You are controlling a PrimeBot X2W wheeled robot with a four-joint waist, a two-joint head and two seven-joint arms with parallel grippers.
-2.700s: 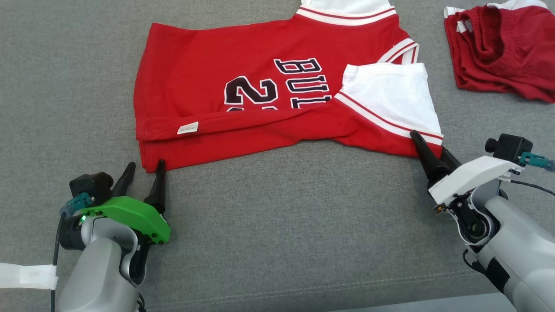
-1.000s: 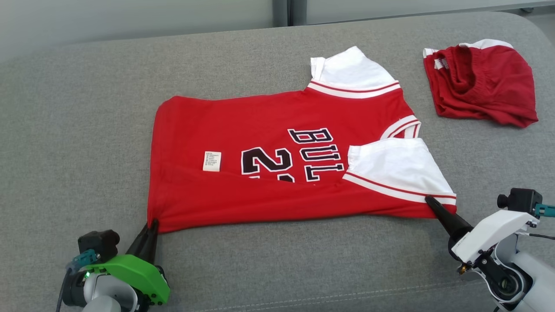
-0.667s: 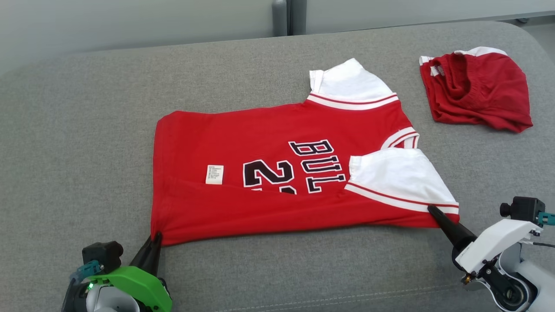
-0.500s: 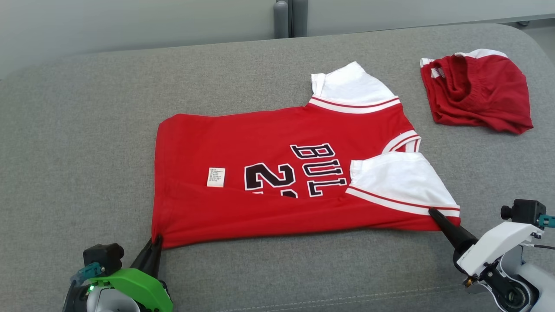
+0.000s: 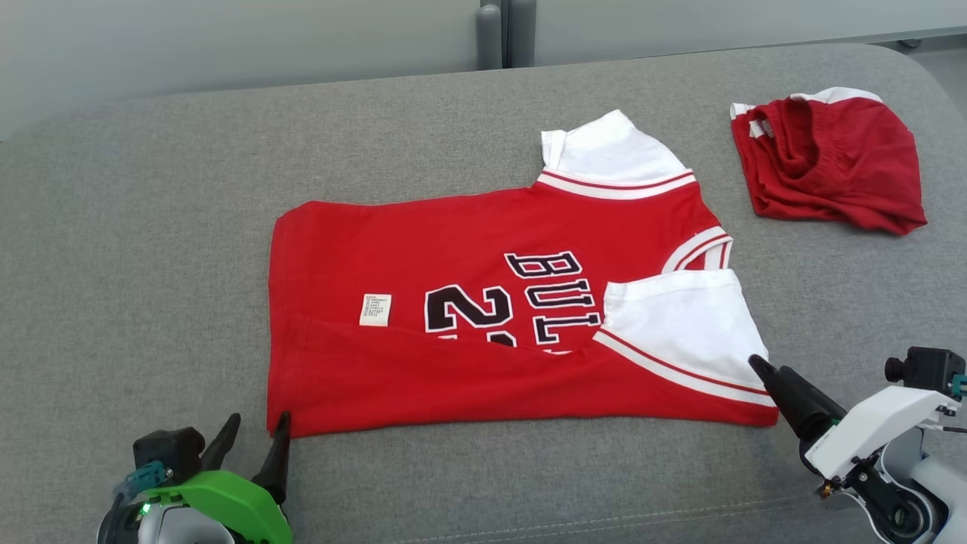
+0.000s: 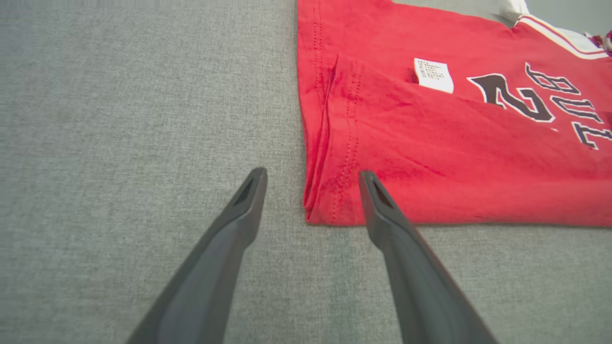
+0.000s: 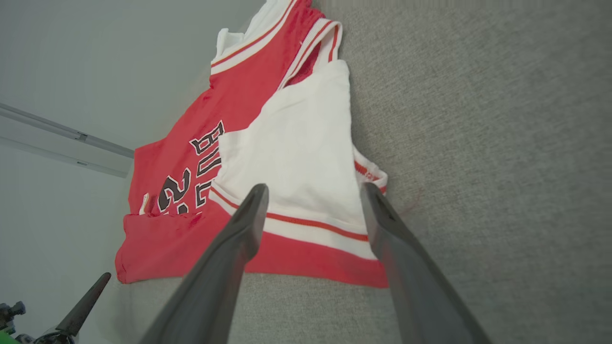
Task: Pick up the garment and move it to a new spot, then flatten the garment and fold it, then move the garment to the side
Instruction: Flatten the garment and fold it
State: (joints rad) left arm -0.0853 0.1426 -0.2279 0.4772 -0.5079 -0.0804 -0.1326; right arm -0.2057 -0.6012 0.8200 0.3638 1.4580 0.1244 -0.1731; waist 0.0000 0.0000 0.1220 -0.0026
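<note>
So, red jersey (image 5: 453, 249) lay flat near the middle of the grey couch (image 5: 136, 227), hem toward the robot's left, collar end toward its right. Its near long edge was folded up over the front, and the fold line cut across the lower part of the black number and letters, with "2" and "BUL" readable above it. A small white label (image 5: 375, 310) sat on the red cloth just above that fold, near the hem end. The near white sleeve (image 5: 680, 325) lay folded in on top of the body, red and white trim along its lower edge; the far white sleeve (image 5: 604, 151) stuck out past the far edge. Left end effector (image 5: 259, 415), green housing, sat at the lower left with its fingers spread wide and nothing held. In the left wrist view the two fingers straddled the jersey's near hem corner, one tip over bare couch, the other over the red cloth; could not tell if it touched. Right end effector (image 5: 767, 366), white housing, was at the lower right, also spread wide and empty, tips just beside the near sleeve's outer corner. In the right wrist view that corner showed between its fingers. Crumpled red shorts (image 5: 831, 166) with a white edge lay on the couch well apart from the jersey, at the far right. Pale wall stood behind the couch.
</note>
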